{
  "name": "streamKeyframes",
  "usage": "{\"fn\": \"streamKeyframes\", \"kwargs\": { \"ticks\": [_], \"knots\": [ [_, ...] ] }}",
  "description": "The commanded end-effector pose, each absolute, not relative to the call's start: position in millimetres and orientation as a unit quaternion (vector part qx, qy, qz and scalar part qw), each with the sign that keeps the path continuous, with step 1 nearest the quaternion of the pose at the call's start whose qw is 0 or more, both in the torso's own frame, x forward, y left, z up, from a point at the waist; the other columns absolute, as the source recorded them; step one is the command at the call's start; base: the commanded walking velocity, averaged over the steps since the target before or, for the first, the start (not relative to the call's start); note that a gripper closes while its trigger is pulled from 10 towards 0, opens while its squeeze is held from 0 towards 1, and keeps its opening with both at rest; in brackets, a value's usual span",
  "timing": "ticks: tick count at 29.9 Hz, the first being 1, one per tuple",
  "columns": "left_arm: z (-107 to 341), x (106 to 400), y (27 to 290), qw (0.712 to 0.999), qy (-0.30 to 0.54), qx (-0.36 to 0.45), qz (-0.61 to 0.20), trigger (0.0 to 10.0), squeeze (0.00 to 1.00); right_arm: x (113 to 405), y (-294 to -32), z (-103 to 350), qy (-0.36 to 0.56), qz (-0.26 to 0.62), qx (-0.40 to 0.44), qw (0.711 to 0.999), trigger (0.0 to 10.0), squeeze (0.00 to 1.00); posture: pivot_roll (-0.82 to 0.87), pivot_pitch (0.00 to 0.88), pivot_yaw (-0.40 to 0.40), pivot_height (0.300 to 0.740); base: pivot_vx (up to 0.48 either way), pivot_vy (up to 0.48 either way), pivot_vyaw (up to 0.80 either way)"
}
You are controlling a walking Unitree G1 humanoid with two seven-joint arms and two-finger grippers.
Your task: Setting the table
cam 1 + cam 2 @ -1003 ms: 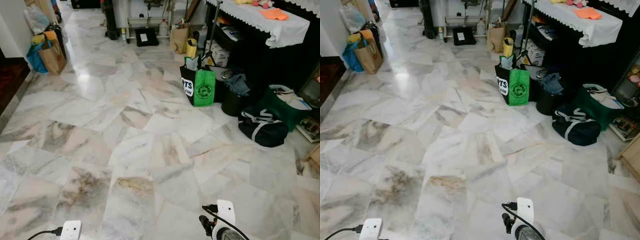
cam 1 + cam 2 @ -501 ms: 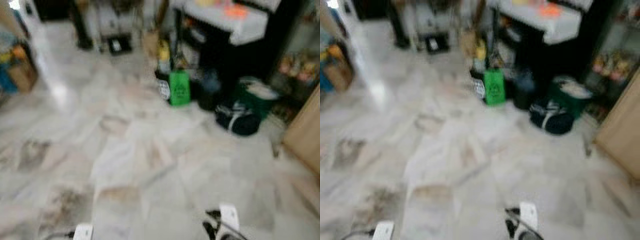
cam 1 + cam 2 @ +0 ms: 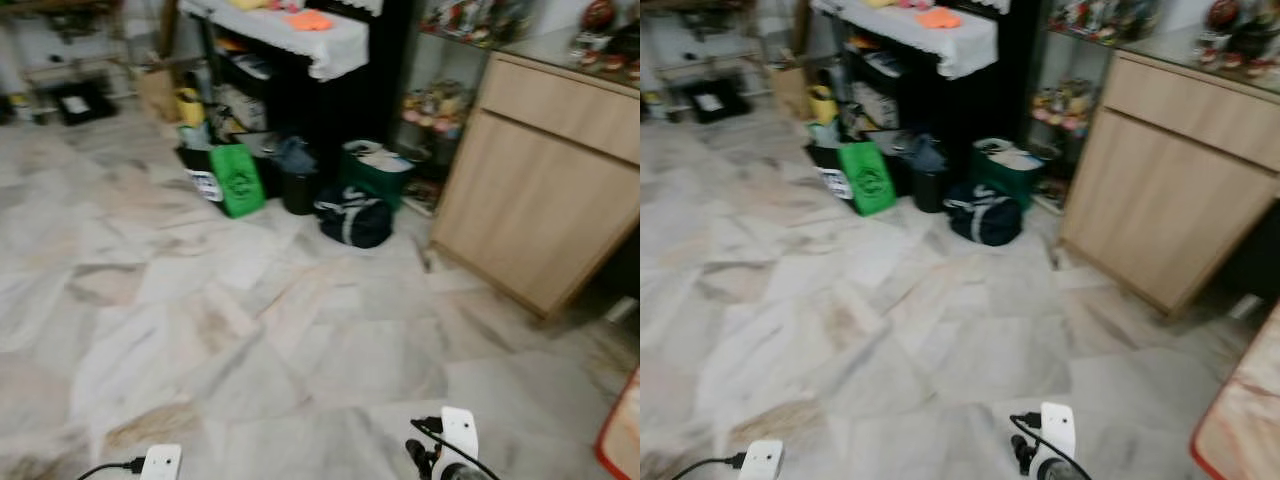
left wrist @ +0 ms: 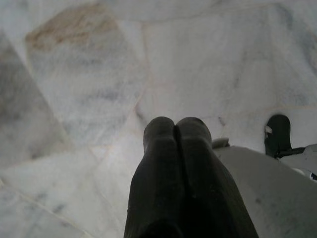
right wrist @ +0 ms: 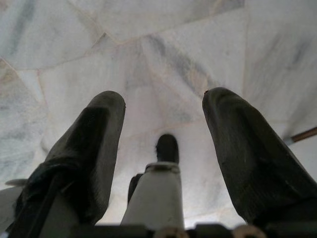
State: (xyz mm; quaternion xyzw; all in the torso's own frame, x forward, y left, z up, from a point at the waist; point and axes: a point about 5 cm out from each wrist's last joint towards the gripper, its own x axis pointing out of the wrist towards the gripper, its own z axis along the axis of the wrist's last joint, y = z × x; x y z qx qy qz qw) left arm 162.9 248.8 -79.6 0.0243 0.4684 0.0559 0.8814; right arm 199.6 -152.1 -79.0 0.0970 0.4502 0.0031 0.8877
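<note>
Pale marble floor (image 3: 250, 330) runs to a light wood cabinet (image 3: 540, 200). A black shelf (image 3: 300, 90) under white cloth (image 3: 320, 45) has bags (image 3: 290, 185) crowded below.

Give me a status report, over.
Left claw shut, empty. Right claw open, empty. No tableware seen. Bags and wooden cabinet ahead.

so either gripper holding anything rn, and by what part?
Nothing held. Left gripper is shut, fingers pressed together with nothing between them. Right gripper is open, just marble floor showing through the gap. Both hang low over the floor.
</note>
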Motion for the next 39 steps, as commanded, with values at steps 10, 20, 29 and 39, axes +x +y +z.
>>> {"fn": "streamKeyframes", "kwargs": {
  "ticks": [10, 20, 29, 39],
  "knots": [
    [-77.5, 159.7, 260.1, 0.878, 0.475, 0.032, 0.056, 10.0, 0.00, 199.0, -156.5, -79.2, 0.453, 0.001, 0.091, 0.887, 10.0, 0.00, 0.07, 0.000, -0.028, 0.740, 0.000, 0.000, -0.75],
    [-81.3, 163.1, 243.1, 0.877, 0.477, 0.044, 0.032, 10.0, 0.00, 198.6, -154.6, -79.4, 0.454, 0.004, 0.091, 0.886, 10.0, 0.00, 0.07, 0.000, -0.031, 0.740, 0.000, -0.198, -0.75],
    [-81.2, 161.6, 245.5, 0.876, 0.479, 0.046, 0.031, 10.0, 0.00, 198.6, -153.6, -79.5, 0.455, 0.007, 0.090, 0.886, 10.0, 0.00, 0.08, 0.000, -0.033, 0.740, 0.000, 0.000, -0.75],
    [-78.2, 159.1, 258.2, 0.875, 0.481, 0.051, 0.030, 10.0, 0.00, 195.0, -155.5, -81.3, 0.460, 0.006, 0.089, 0.884, 10.0, 0.00, 0.08, 0.000, -0.038, 0.740, 0.000, 0.000, -0.75]
  ]
}}
